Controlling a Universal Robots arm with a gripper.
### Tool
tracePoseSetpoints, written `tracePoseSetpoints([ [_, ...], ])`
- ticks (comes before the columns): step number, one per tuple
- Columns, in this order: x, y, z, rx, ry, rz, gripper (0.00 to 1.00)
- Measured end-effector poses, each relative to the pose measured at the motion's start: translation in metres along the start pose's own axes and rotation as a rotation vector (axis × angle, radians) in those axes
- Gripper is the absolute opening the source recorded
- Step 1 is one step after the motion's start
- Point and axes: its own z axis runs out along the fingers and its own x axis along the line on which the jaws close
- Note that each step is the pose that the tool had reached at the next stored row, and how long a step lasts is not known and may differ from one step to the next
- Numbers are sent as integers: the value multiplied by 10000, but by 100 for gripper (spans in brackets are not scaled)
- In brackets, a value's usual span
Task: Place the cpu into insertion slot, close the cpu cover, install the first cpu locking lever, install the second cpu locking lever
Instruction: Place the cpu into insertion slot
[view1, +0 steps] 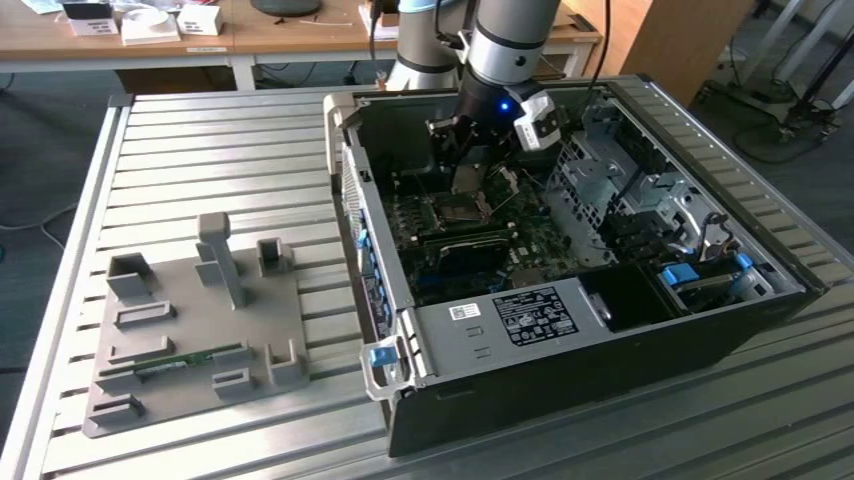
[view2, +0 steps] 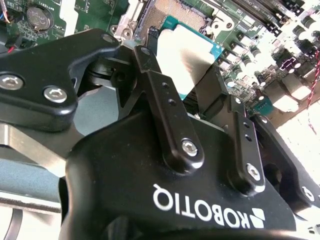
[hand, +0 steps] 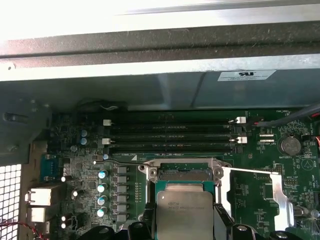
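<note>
My gripper (view1: 469, 168) reaches down into the open computer case (view1: 574, 350) and is shut on the cpu (view2: 187, 57), a flat square chip with a silver top and green rim. Both wrist views show a black finger (view2: 150, 60) on either side of the cpu (hand: 185, 212). The chip hangs just above the insertion slot (hand: 182, 173), whose pin field (view2: 172, 12) shows beyond it. In the exterior view the insertion slot (view1: 451, 208) lies just below the gripper. The cpu cover (hand: 250, 172), a silvery frame with a square window, is swung open beside the slot.
Long black memory slots (hand: 170, 135) run past the socket, near the case wall (hand: 150, 65). A coin battery (hand: 290, 145) sits beside the cover. A drive cage (view1: 607, 190) fills the case's right side. On the slatted table (view1: 200, 150) lies a grey fixture tray (view1: 187, 340).
</note>
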Motion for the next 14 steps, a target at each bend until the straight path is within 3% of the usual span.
tracePoseSetpoints([
  [14,-1,-6,67,-2,-1,0,54],
])
